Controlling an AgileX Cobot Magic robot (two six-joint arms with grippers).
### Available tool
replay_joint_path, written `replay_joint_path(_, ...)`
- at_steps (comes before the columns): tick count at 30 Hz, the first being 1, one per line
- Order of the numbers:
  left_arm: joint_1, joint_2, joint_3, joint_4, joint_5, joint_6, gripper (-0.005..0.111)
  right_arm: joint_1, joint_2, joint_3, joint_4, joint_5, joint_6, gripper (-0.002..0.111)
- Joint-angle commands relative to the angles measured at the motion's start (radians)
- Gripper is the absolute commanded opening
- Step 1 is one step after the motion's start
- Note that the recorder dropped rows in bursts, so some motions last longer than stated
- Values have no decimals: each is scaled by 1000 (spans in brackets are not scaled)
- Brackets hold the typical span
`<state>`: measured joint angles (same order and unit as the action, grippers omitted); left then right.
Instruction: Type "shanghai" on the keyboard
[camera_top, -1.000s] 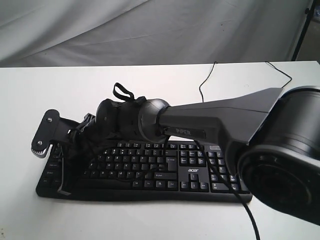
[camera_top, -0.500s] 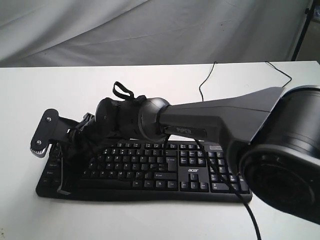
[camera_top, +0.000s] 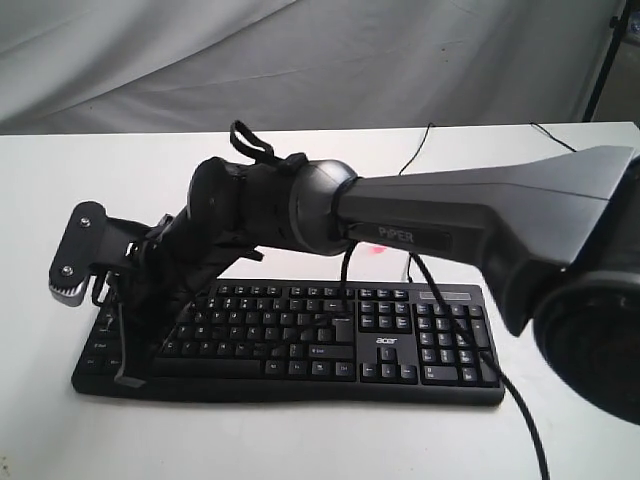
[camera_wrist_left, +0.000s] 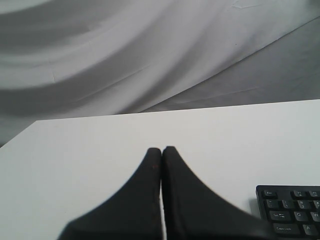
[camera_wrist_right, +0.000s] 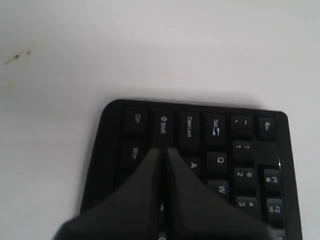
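Note:
The black keyboard (camera_top: 300, 330) with the white acer logo lies across the white table (camera_top: 300, 440). The right arm reaches over it from the right, and my right gripper (camera_top: 125, 378) points down over its left end. In the right wrist view that gripper (camera_wrist_right: 162, 149) is shut and empty, its tips over the keyboard (camera_wrist_right: 220, 145) just below Shift, beside the A key. Whether the tips touch a key cannot be told. My left gripper (camera_wrist_left: 161, 148) is shut on nothing above bare table, with the keyboard's Esc corner (camera_wrist_left: 292, 210) off to one side. It does not show in the exterior view.
The keyboard's thin black cable (camera_top: 415, 160) runs over the table behind it. A second thin cable (camera_top: 555, 135) lies at the back right. Grey cloth (camera_top: 300, 60) hangs behind the table. The right arm's thick body (camera_top: 480, 220) passes above the keyboard's far edge.
The right arm has lifted: its wrist and forearm sit higher over the keyboard than a second ago, and more of the key rows show beneath it.

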<state>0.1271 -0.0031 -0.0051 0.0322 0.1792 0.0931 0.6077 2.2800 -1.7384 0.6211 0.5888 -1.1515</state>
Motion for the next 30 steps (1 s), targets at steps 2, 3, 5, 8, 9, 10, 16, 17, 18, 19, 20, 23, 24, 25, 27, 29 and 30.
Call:
replay_joint_path(2,-4,3,5,-1,-5,-3,1,-41,-91,132,-50,14,17,0)
replay_joint_path(3,-4,3,5,-1,-5,-3,1,-49,-117,175,-54,-10,14,0)
replay_joint_path(5,-4,3,5,-1,-5,-3,1,-63,-171,253,-59,-61,-3,0)
replay_joint_path(8,-4,3,5,-1,-5,-3,1,-79,-230,355,-53,-117,-34,0)
replay_joint_path(9,-4,3,5,-1,-5,-3,1,-83,-243,380,-48,-136,-57,0)
replay_joint_path(10,-4,3,5,-1,-5,-3,1,-83,-252,393,-30,-149,-83,0)
replay_joint_path(16,-4,3,5,-1,-5,-3,1,-88,-243,404,42,-116,-90,0)
replay_joint_path(17,-4,3,5,-1,-5,-3,1,-88,-240,404,44,-116,-95,0)
replay_joint_path(18,-4,3,5,-1,-5,-3,1,-88,-240,406,44,-116,-94,0)
replay_joint_path(19,-4,3,5,-1,-5,-3,1,-90,-237,406,46,-116,-97,0)
replay_joint_path(20,-4,3,5,-1,-5,-3,1,-90,-232,406,51,-113,-97,0)
replay_joint_path(23,-4,3,5,-1,-5,-3,1,-90,-216,406,65,-110,-99,0)
replay_joint_path(24,-4,3,5,-1,-5,-3,1,-90,-209,406,71,-114,-106,0)
replay_joint_path(25,-4,3,5,-1,-5,-3,1,-90,-202,406,72,-117,-108,0)
replay_joint_path(27,-4,3,5,-1,-5,-3,1,-90,-192,406,72,-139,-113,0)
replay_joint_path(29,-4,3,5,-1,-5,-3,1,-90,-183,406,82,-144,-129,0)
replay_joint_path(30,-4,3,5,-1,-5,-3,1,-90,-181,406,87,-144,-134,0)
